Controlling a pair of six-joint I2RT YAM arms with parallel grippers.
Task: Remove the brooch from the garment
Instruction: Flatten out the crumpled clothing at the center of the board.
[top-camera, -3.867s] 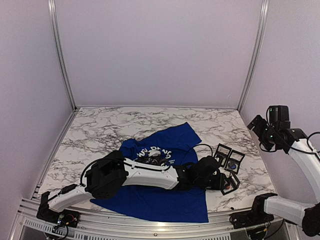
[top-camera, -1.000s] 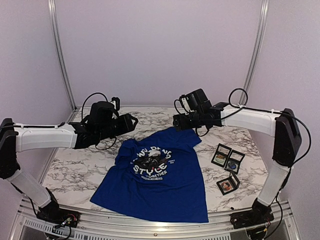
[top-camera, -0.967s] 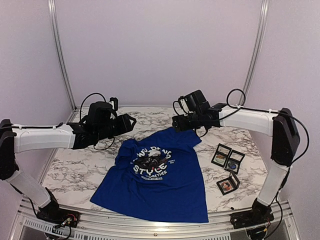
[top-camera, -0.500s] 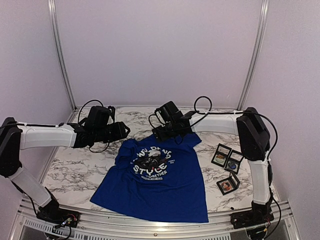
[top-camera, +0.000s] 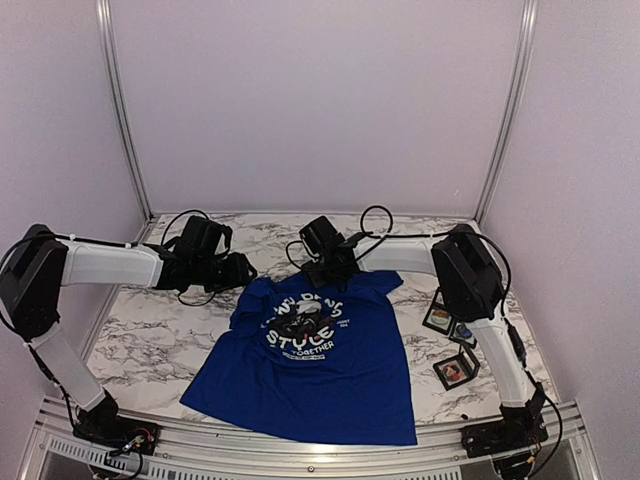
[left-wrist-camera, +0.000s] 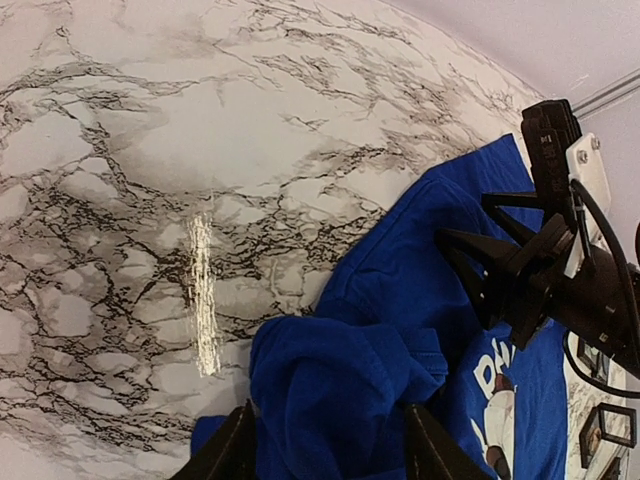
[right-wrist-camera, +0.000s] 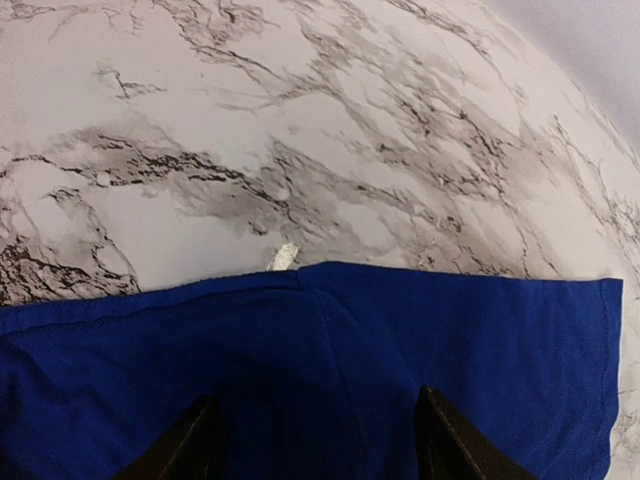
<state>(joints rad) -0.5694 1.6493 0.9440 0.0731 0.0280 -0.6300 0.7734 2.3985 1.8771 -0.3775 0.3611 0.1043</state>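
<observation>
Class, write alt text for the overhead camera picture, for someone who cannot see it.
A blue T-shirt lies print-up on a marble table; the left gripper reaches its far-left corner, the right gripper the middle of its far edge. Small cases sit right of it.

There is one royal-blue T-shirt (top-camera: 310, 370), with one printed graphic (top-camera: 300, 325) on its chest, and one marbled surface (top-camera: 160, 330). The robot arms number two: the left arm (top-camera: 105, 265) and the right arm (top-camera: 400, 258). Each carries one tool, so there are two in all, the left tool (left-wrist-camera: 330, 455) and the right tool (right-wrist-camera: 320, 445). Each tool has two fingers (right-wrist-camera: 190, 445), four altogether. Small black-framed boxes number three: a far box (top-camera: 437, 318), a middle box (top-camera: 465, 335) and a near box (top-camera: 455, 370). Metal uprights at the back corners number two: the left upright (top-camera: 120, 110) and the right upright (top-camera: 508, 110).
</observation>
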